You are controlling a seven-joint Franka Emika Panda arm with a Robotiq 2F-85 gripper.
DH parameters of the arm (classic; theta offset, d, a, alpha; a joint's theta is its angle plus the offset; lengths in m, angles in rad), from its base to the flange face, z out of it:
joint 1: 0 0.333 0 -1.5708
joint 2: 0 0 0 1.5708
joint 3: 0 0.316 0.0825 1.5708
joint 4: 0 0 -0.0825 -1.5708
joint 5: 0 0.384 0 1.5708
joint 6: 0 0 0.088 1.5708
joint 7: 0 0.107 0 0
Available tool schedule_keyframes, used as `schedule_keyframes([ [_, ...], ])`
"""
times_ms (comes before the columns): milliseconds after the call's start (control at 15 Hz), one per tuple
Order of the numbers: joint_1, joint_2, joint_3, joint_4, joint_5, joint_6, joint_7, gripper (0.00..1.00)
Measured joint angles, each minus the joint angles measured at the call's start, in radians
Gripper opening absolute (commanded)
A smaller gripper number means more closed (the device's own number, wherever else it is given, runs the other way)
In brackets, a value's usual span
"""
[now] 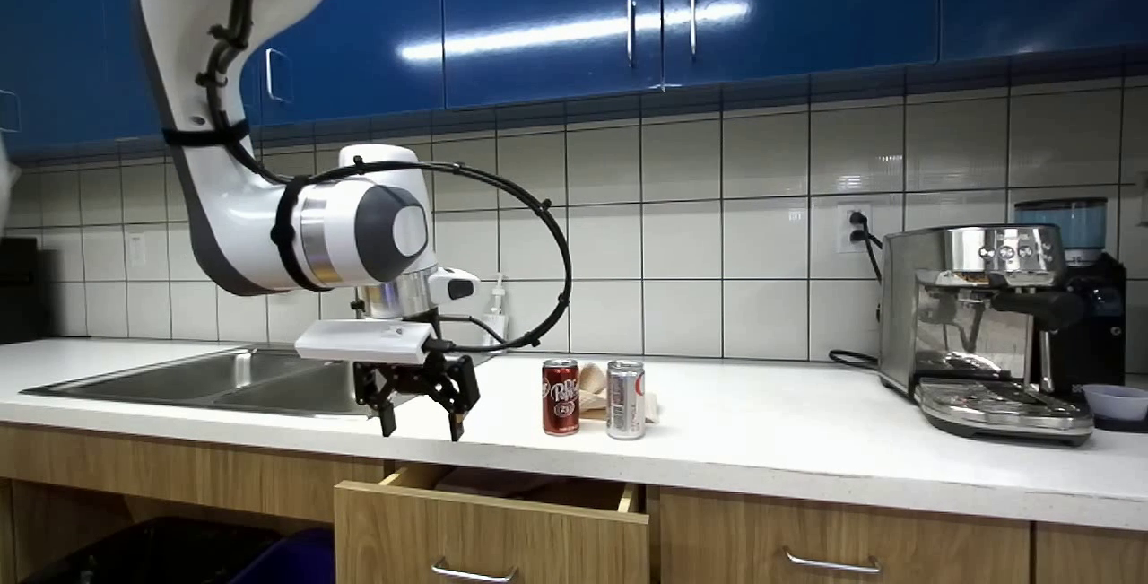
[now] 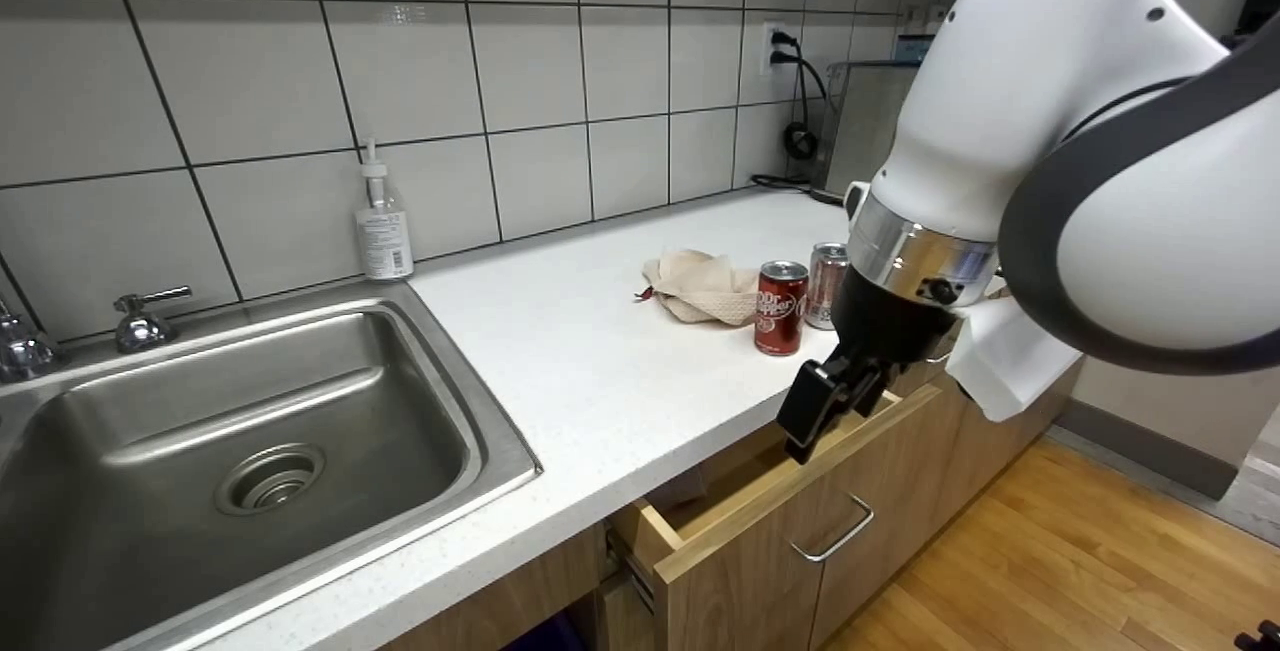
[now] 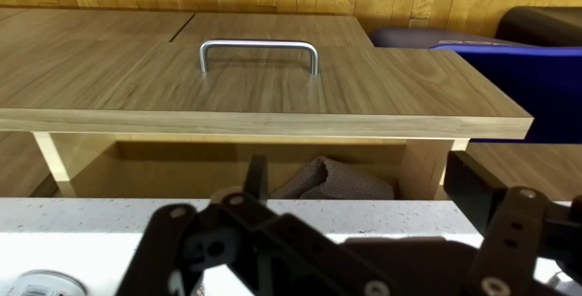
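My gripper [image 1: 422, 431] is open and empty, pointing down near the counter's front edge, above the open drawer. It also shows in an exterior view [image 2: 808, 419] and in the wrist view [image 3: 362, 178]. The wooden drawer [image 1: 491, 535] is pulled partly out; it also shows in the wrist view [image 3: 268, 91]. A grey-brown folded cloth [image 3: 343, 182] lies inside it, partly hidden by the counter edge. A red Dr Pepper can [image 1: 560, 397] [image 2: 781, 308] and a silver can [image 1: 625, 400] [image 2: 826, 283] stand upright on the counter. A crumpled beige cloth [image 1: 592, 394] [image 2: 700, 286] lies behind them.
A steel sink [image 1: 269, 379] [image 2: 440, 351] is set in the counter. A soap bottle [image 2: 384, 226] stands by the wall. An espresso machine [image 1: 978, 324] stands on the counter. Blue cabinets [image 1: 556, 19] hang above. A blue bin [image 3: 523, 91] stands beside the drawer.
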Motion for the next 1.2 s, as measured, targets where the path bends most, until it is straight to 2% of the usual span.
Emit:
schedule_keyframes([
  [600,0.005,0.187,-0.022,0.161,0.000,0.001,-0.046,1.00],
  [1200,0.009,0.199,-0.024,0.174,0.000,0.001,-0.046,1.00],
])
